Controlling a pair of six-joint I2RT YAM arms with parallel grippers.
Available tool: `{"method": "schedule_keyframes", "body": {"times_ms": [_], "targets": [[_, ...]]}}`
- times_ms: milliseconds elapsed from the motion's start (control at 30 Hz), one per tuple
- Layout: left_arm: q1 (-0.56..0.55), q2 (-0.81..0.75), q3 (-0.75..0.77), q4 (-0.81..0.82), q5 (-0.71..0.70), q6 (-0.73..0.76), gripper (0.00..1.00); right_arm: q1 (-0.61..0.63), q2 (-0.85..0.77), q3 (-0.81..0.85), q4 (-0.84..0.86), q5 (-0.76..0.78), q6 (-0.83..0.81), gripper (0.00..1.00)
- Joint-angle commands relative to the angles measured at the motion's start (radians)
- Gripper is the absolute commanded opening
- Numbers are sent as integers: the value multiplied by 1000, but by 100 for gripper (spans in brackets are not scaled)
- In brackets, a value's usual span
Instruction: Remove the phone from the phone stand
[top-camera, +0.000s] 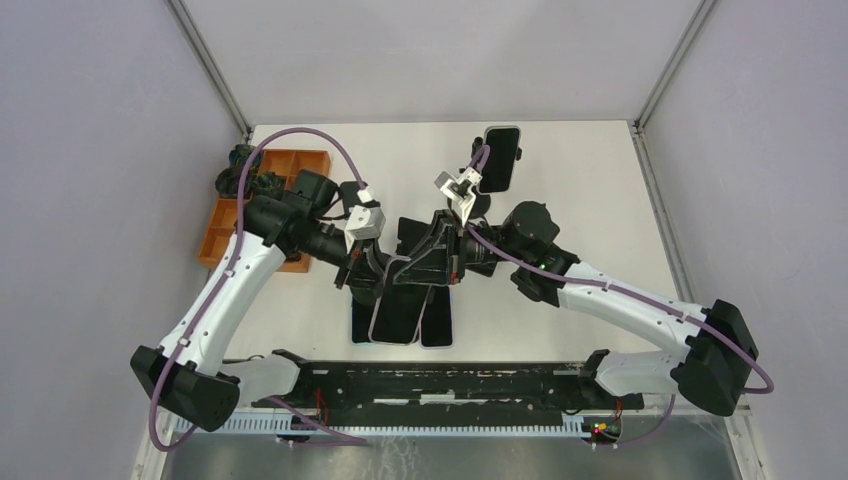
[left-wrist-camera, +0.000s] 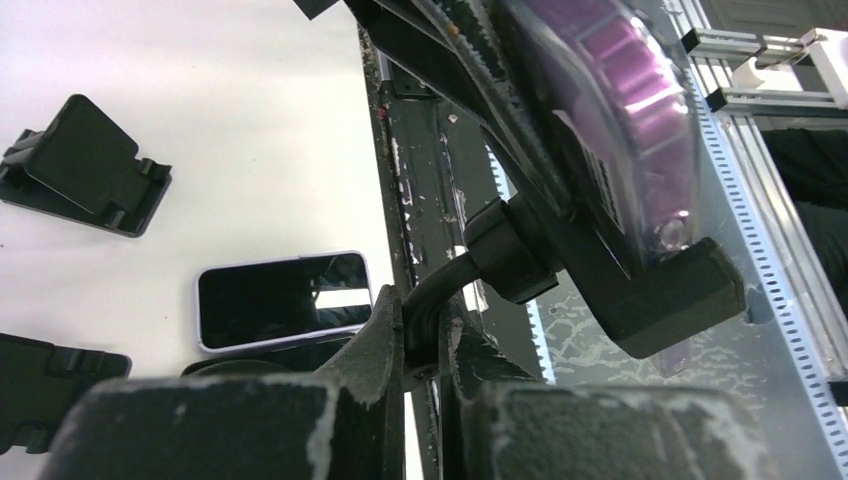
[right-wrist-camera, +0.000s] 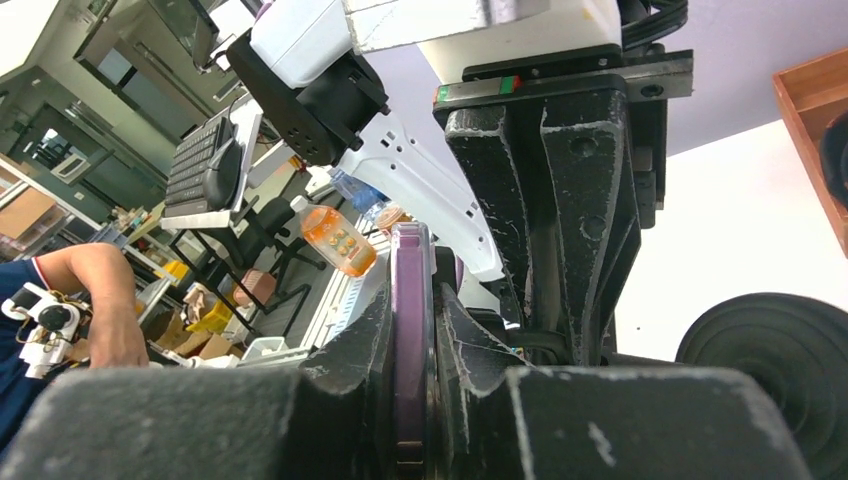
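Scuffed black fingers (left-wrist-camera: 375, 345) of the left gripper (left-wrist-camera: 420, 330) fill the foreground, pressed together on the thin black stem of the phone stand (left-wrist-camera: 660, 290). The stand's cradle rises toward two o'clock and carries the phone (left-wrist-camera: 600, 100) in its purple case, lifted clear of the table (left-wrist-camera: 200, 60). The right gripper (right-wrist-camera: 411, 330) is clamped on that phone's purple edge, with the left arm's dark wrist crowding close at three o'clock. On the white table, a second phone (left-wrist-camera: 283, 298) lies flat at nine o'clock from the left fingers, and an empty black stand (left-wrist-camera: 85, 165) sits further off at ten o'clock. From above, an orange bin (top-camera: 300, 160) stands at ten o'clock from the meeting grippers, holding dark items too small to name, and another upright phone (top-camera: 501, 155) stands at one o'clock.
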Motion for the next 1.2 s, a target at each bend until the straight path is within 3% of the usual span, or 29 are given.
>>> {"method": "schedule_keyframes", "body": {"times_ms": [0,167,800,900,1033,1167], "targets": [[-7,-87,-43,-108,-77,151,2,-84,-98,2,246,79,93,0],[-9,-117,-76,-127,-125,224,2,-93,-81,18,280,89,128,0],[-9,-153,-126,-117,-209,267,2,-146,-151,-21,293,85,161,0],[-8,-156,-121,-116,-207,268,2,-177,-181,8,148,55,97,0],[-9,-156,-94,-97,-194,232,2,-236,-243,55,-310,44,-127,0],[-8,-154,-52,-44,-177,164,2,-266,-295,8,-660,80,-282,0]]}}
